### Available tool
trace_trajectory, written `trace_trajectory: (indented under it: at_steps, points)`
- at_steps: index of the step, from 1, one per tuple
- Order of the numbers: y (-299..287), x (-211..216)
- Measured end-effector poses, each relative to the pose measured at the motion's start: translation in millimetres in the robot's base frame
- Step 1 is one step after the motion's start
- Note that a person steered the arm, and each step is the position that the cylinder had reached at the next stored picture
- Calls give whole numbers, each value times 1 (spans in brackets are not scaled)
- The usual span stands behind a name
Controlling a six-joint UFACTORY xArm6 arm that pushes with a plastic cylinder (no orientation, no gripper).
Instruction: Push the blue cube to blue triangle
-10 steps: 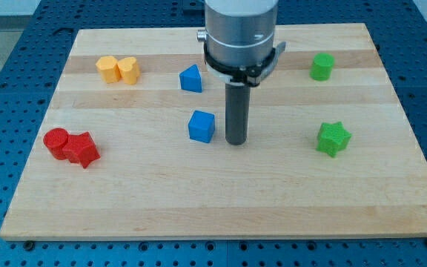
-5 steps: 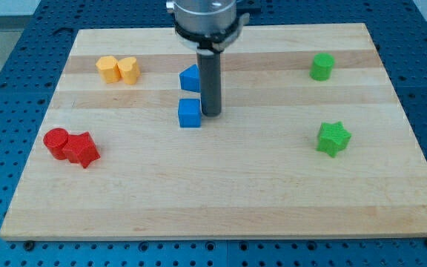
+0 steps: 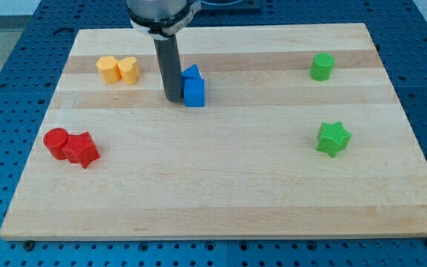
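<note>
Item 1: my tip [image 3: 173,99], the lower end of the dark rod, is resting on the wooden board [image 3: 221,185] just at the view's left of the blue cube [image 3: 194,93], touching it or very nearly so. There is no pincer on this arm at all, so nothing is being clenched or released; the rod is only pushing.

Item 2: the blue cube is sitting in the upper middle of the board, pressed up against the blue triangle [image 3: 192,73], which is lying directly behind it toward the view's top. The 2 appear to be touching, with the cube overlapping the triangle's lower edge in this view.

Item 3, progress: the task is looking essentially done, since the cube is standing against its target. At most a small nudge may be remaining, and whether any gap is left between them cannot be told.

Item 4, bystanders: 2 yellow blocks [image 3: 118,70] are sitting together at the view's upper left; 2 red blocks [image 3: 70,145] are huddling at the left edge; a green block [image 3: 322,66] is at the upper right; a green star [image 3: 333,138] is below it. All are lying well apart from the blue pair.
</note>
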State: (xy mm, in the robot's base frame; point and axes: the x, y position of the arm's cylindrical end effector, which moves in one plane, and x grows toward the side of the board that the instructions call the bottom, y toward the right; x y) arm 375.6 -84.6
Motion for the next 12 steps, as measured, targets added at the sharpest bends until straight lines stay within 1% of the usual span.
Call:
trace_trajectory:
  at_steps: [1,3,4,5,6,7,8,9,11,12]
  points:
    - [0,5]
    - [2,32]
    - [29,34]
    - [36,37]
    - [35,53]
    - [50,64]
    - [70,51]
    - [69,28]
    - [32,17]
    - [54,17]
